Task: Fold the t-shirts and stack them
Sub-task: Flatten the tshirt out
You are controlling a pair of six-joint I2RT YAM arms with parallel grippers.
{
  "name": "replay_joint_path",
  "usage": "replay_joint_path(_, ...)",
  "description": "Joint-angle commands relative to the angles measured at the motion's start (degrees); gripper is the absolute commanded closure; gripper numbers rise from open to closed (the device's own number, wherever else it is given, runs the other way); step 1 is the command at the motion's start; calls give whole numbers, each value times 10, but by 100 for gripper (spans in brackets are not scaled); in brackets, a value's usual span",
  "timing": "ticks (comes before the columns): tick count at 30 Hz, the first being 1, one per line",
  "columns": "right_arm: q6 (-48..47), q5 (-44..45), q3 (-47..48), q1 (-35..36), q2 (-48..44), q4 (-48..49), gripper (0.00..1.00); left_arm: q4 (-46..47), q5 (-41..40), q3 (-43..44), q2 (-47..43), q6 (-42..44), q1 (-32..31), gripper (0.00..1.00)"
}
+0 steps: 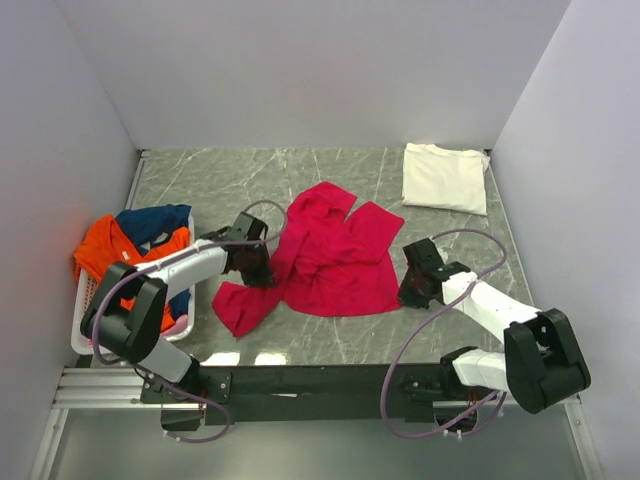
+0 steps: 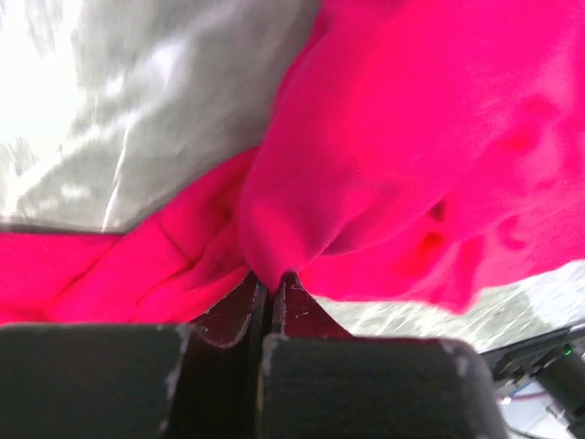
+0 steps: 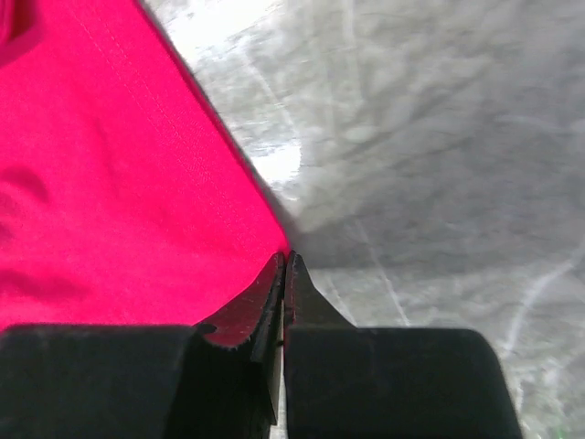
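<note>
Top external, left arm (image 1: 190, 265), right arm (image 1: 482, 305) stretched low, left pincer (image 1: 262, 270), right pincer (image 1: 406, 291) both clamped on crimson-pink t-shirt (image 1: 335, 262)

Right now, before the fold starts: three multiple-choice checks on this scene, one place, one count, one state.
1. The cream t-shirt lies: A) far right of the table; B) near left; C) centre.
2. T-shirts lying directly on the table: A) one; B) two; C) four.
3. The left end effector is: A) open; B) shut on the crimson t-shirt; C) shut on nothing.
Key: A, folded by the far right corner; B, only cream and crimson lie there; B, fabric pinched between closed jaws.
</note>
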Motion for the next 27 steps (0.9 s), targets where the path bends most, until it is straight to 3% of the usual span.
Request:
replay_joint_path(1, -9, 22, 38, -21, -36, -39, 100, -12, -35, 94, 4, 23, 1, 100)
replay_joint_path(8, -73, 91, 129, -100, -124, -151, 100, -97, -75, 276, 9, 45, 14, 100)
replay_joint_path(12, -86, 115, 189, -124, -171, -200, 100, -132, -41, 348, 1, 43, 45, 100)
replay_joint_path(22, -74, 169, 258, -127, -231, -260, 100, -138, 33, 325, -79, 56, 97, 100)
replay_joint_path(27, -88, 187, 261, -142, -212, -236, 100, -99, 86, 314, -44, 71, 145, 100)
